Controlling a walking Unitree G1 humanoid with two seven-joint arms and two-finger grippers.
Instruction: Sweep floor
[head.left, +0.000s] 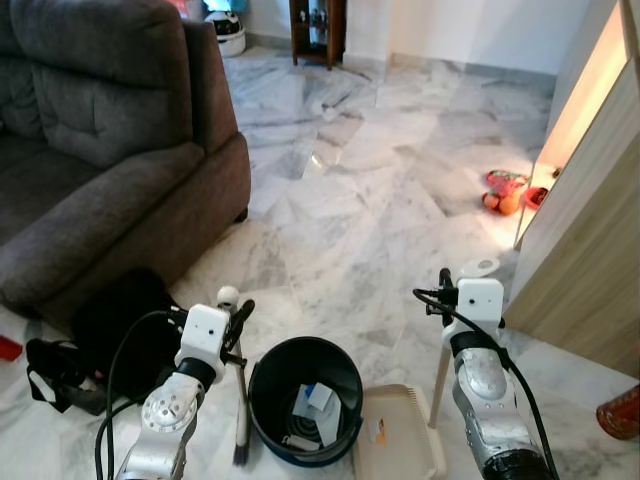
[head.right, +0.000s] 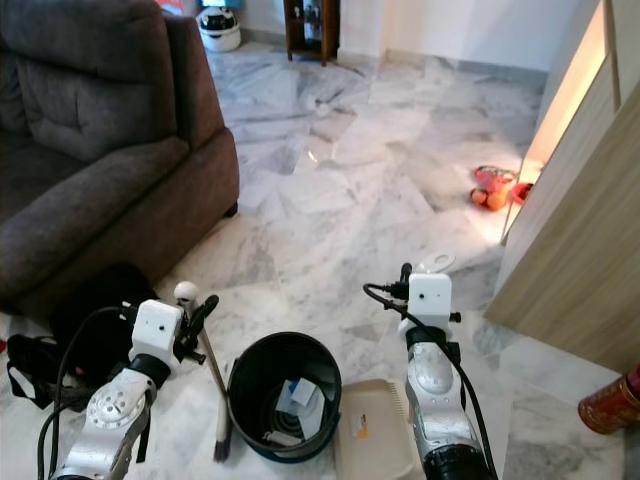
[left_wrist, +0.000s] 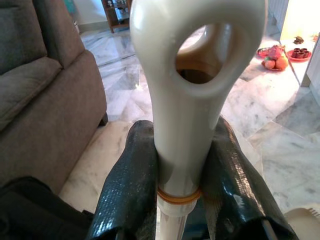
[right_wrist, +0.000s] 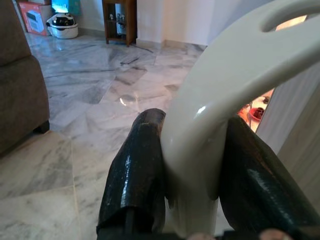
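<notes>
Left eye view: left gripper (head.left: 240, 318) clenched on the cream plastic handle of a small broom (head.left: 239, 395), shaft running down to dark bristles on the white-and-grey marble floor (head.left: 370, 180), just beside a round black plastic bin (head.left: 305, 400) holding scraps of paper. Right gripper (head.left: 446, 283) closed round the pale upright handle of a cream plastic dustpan (head.left: 400, 432), pan lying flat on the floor against the bin's right side, a small orange scrap on it. Dark grey fabric sofa (head.left: 110, 150) on the left, black bag (head.left: 110, 340) at its foot, light wooden cabinet panel (head.left: 590, 260) on the right, red and orange items on the floor near it, well apart from the bin.

Right eye view: same layout — broom left of the bin, dustpan right of it, both touching the floor.

Left wrist view: two black fingers (left_wrist: 130, 190) pressed on either side of the cream broom handle, just below its hanging hole, an orange ring round the shaft.

Right wrist view: black fingers (right_wrist: 137, 175) gripping the curved cream dustpan handle from both sides.
</notes>
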